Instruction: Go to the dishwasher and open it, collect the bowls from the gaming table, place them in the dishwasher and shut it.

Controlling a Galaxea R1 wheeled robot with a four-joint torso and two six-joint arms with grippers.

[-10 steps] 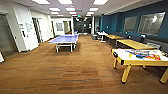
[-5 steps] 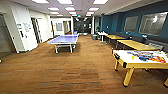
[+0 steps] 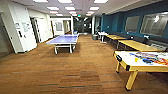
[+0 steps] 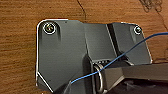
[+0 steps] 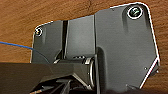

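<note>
You're in a long rec room, brown wood-look floor [image 3: 75, 75] running away from you. The gaming table [image 3: 142, 61] sits near right: white top, yellow wood edge and yellow legs, its right end cut by the frame edge. On its top you've got coloured items, blue and red among them [image 3: 150, 59], too blurred to call as bowls or anything else.

Mid-room, left of centre and further off, stands a blue ping-pong table [image 3: 63, 40] on white legs. Along the right wall, under the dark teal wall [image 3: 112, 23] with its framed windows, a row of yellow wooden tables [image 3: 136, 45] runs toward the far end. A small white table [image 3: 102, 34] stands beyond them, with a dark bin [image 3: 94, 37] just beside it on the floor. On the left you have white walls and doors [image 3: 23, 32] with papers stuck on. Ceiling light panels [image 3: 70, 8] run down the room toward a dark corridor at the far end.

Both wrist cameras look down at the same brown floor. Left wrist view shows the dark mounting plate with a blue cable [image 4: 120, 56] crossing it. Right wrist view shows a blue cable [image 5: 20, 46] too. Claw state: can't tell, either side; fingers aren't resolvable.
</note>
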